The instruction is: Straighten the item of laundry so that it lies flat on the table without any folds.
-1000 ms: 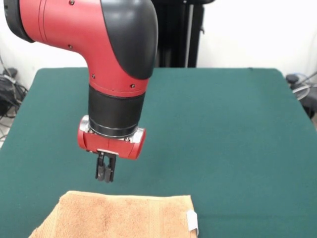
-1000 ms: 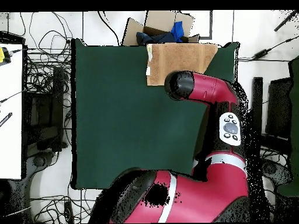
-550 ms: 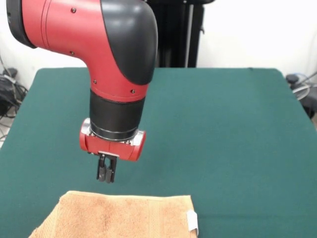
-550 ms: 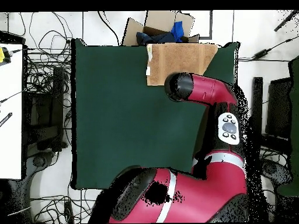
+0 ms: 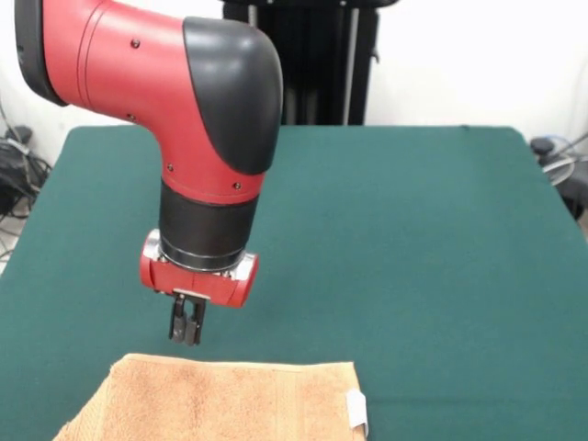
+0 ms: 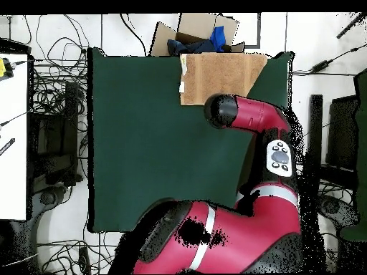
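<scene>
towel [image 5: 225, 400] flat at bottom left of the front view, at the bench [image 5: 413, 239] edge, tags at its right side. just behind it, hand [image 5: 185, 331] pinched together, empty, now shifted slightly left and lower than a second ago. likely closing in on the towel's rear edge.

Peach-orange towel on dark green, red and black arm above.

The towel [image 5: 220, 401] is peach-orange terry with a woven band of the same colour near one edge and a white tag [image 5: 356, 407] on that edge. The counter [image 5: 413, 239] is an even dark green with no pattern. The arm [image 5: 175, 101] is glossy red with black elbow and wrist sections; its end effector [image 5: 185, 331] is black under a red collar.
</scene>
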